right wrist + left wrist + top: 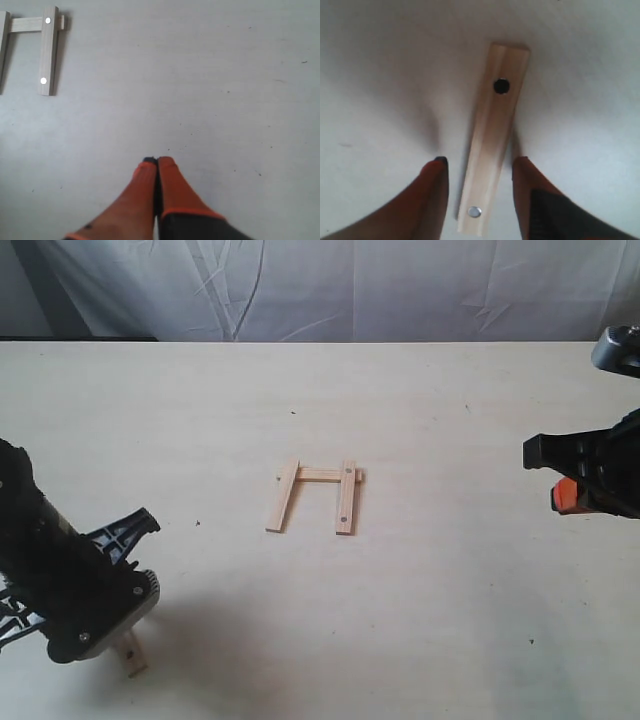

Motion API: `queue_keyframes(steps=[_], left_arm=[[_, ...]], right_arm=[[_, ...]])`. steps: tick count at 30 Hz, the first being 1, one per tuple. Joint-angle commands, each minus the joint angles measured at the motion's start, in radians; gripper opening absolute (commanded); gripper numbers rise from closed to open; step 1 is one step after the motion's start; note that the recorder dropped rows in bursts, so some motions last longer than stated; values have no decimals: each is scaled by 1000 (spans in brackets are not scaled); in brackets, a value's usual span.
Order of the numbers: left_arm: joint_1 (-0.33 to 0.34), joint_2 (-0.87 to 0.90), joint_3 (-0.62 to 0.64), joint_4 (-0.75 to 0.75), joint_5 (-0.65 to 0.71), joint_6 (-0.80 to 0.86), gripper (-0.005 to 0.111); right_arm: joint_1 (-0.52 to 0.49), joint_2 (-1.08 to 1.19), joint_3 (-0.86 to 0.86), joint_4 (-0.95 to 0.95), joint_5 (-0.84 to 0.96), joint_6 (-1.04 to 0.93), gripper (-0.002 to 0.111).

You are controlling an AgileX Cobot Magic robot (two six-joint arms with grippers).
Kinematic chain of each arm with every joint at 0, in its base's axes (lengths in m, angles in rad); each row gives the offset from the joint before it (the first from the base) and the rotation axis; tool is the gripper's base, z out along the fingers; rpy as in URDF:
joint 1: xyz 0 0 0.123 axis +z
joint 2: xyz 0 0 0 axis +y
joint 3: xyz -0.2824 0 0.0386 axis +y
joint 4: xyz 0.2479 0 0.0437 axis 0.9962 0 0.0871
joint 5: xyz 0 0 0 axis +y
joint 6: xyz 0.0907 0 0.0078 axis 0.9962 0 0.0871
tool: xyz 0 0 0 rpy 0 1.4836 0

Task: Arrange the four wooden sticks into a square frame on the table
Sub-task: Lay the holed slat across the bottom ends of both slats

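While the pale table (450, 620) fills nearly all of the exterior view and meets a creased white cloth (350, 290) at its far edge, the two arms come in only at its sides. The black left arm (60, 580) stands over the near left corner. The left gripper (480, 161) points down at the tabletop there, its fingers (434, 187) spread apart, one on each side of the fourth stick (495, 135). They do not touch the wood. The right gripper (157, 162) is at the right edge, well apart from all the sticks, and its two orange fingers are pressed together with nothing between them. Near the middle of the table lies the square frame (322, 474), which has only three sides and is open toward the near edge. The cross stick (318, 474) forms the side toward the far edge. The dotted stick (346, 498) forms the side toward the right edge and lies on top of the end of the cross stick. The slanted stick (282, 497) forms the side toward the left edge; it touches the other end of the cross stick and leans a little outward at its near end. The fourth stick lies flat by the near left corner, far from the other three. The dotted stick carries two small round dots (48, 20), and the fourth stick also has two, one dark dot (501, 85) and one shiny dot (474, 211).
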Motion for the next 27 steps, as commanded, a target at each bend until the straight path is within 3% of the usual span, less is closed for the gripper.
queue_keyframes(steps=[1, 5, 11, 18, 22, 23, 25, 27], left_arm=[[-8, 22, 3, 17, -7, 2, 41], [-8, 32, 3, 20, -11, 2, 41], [-8, 58, 3, 36, -4, 2, 24], [-8, 58, 3, 36, -1, 2, 18], [-8, -39, -13, -173, -11, -12, 8], [-8, -81, -41, -320, -9, -45, 1], [-8, -122, -108, -502, -9, -144, 0], [-13, -121, -198, -465, 41, -318, 0]], right_arm=[[-7, -8, 5, 2, -12, -11, 0], [-7, -8, 5, 3, -14, -11, 0], [-7, -8, 5, 3, -14, -11, 0], [-7, -8, 5, 3, -14, -14, 0], [-7, -8, 5, 1, -10, -13, 0], [-7, -8, 5, 4, -8, -13, 0], [-7, -8, 5, 6, -8, -13, 0], [-7, -8, -1, 8, 4, -13, 0]])
